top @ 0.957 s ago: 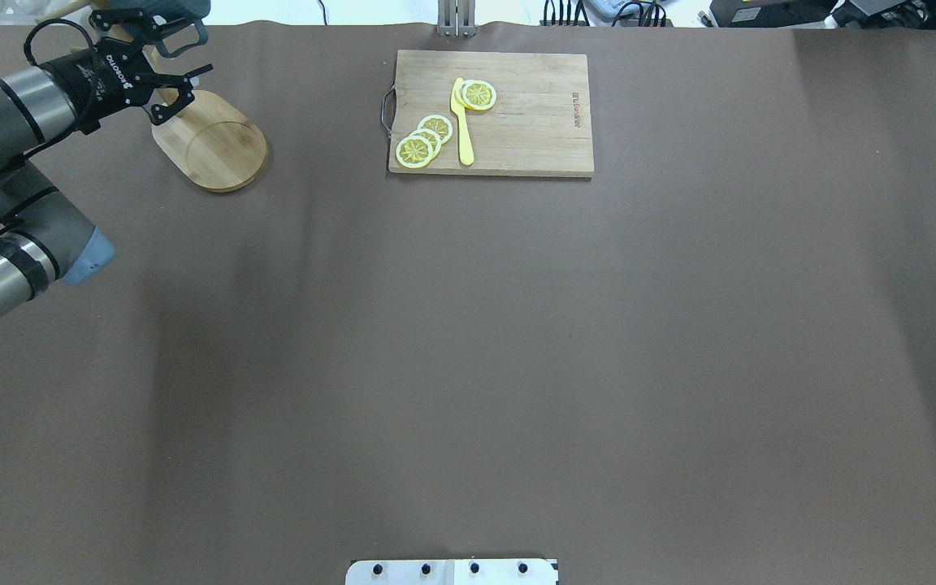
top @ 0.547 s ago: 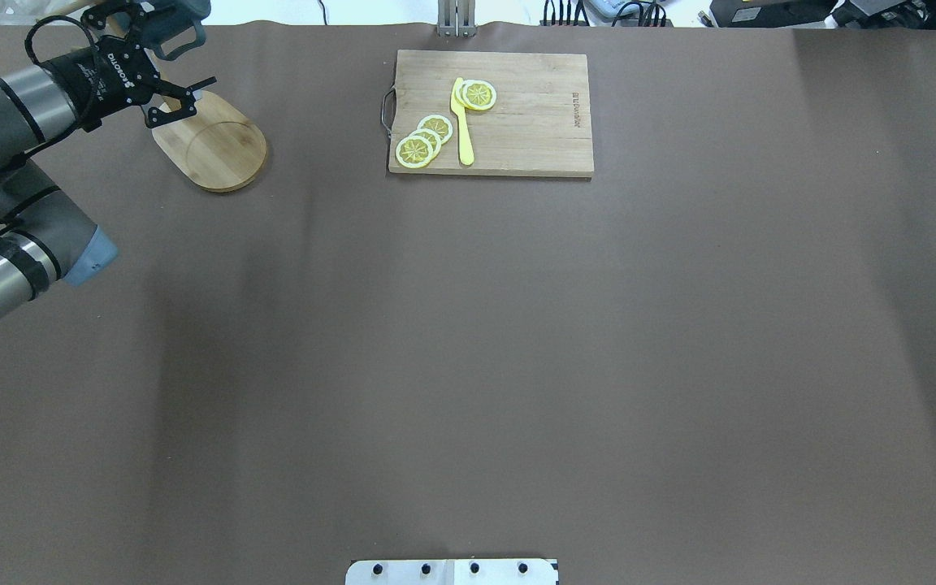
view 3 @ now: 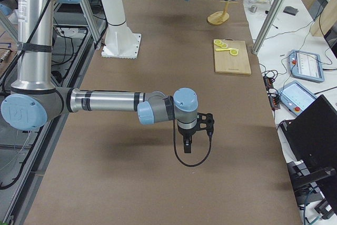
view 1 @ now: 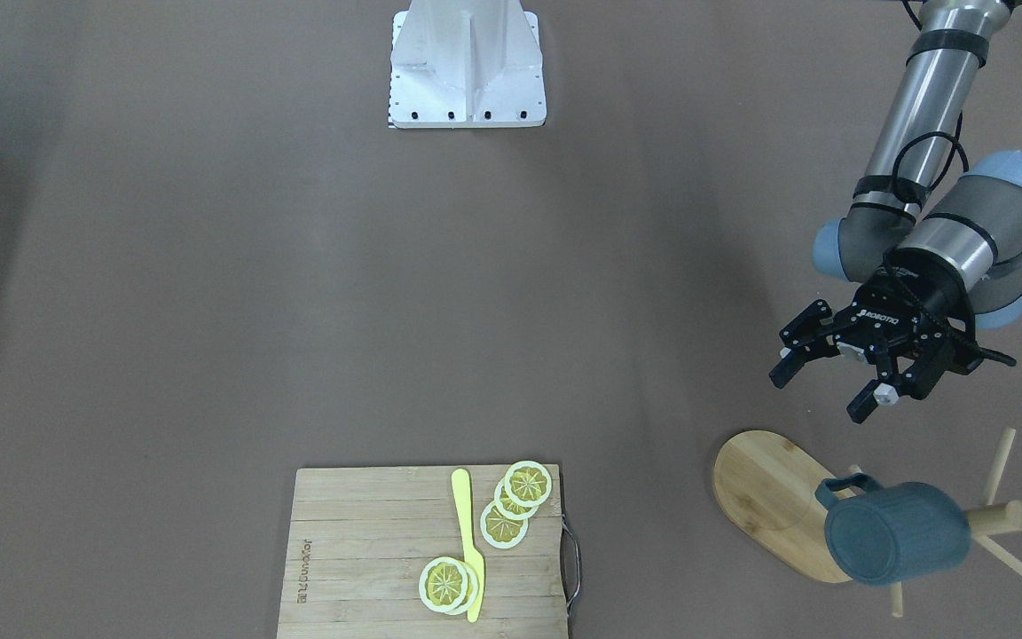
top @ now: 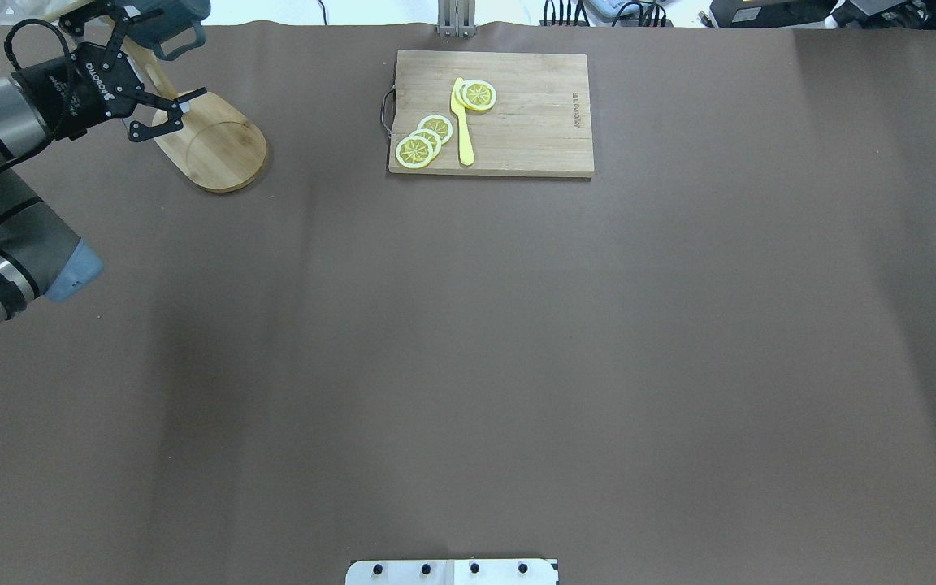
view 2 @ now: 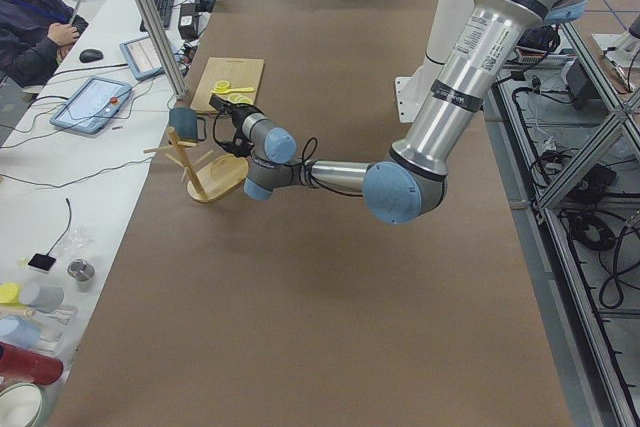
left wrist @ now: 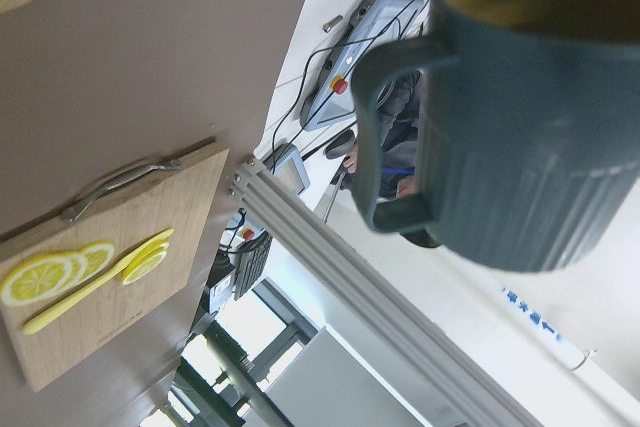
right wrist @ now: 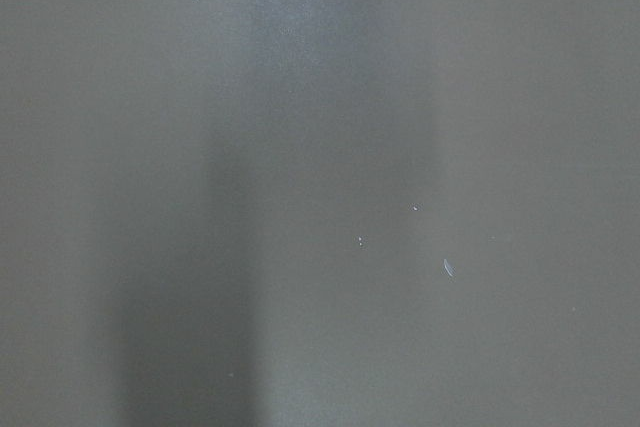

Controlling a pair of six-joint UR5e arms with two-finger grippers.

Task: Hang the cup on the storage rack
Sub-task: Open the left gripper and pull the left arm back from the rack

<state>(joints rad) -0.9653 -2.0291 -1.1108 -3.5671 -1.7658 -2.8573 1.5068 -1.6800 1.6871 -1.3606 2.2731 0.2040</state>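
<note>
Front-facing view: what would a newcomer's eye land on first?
The dark blue cup hanging sideways on the rack at lower right, off the table. Just above it the left gripper hovers open and empty, clear of the cup. Bottom centre, a cutting board carries lemon slices and a yellow knife.

Cutting board [top: 533, 138]: wooden, slatted, metal handle [top: 387, 110] on one short edge; lies flat on brown surface [top: 468, 366].
On it: yellow knife [top: 463, 130]; three overlapping lemon slices [top: 426, 140] on its handle side; two overlapping slices [top: 480, 95] touching the knife.
</note>
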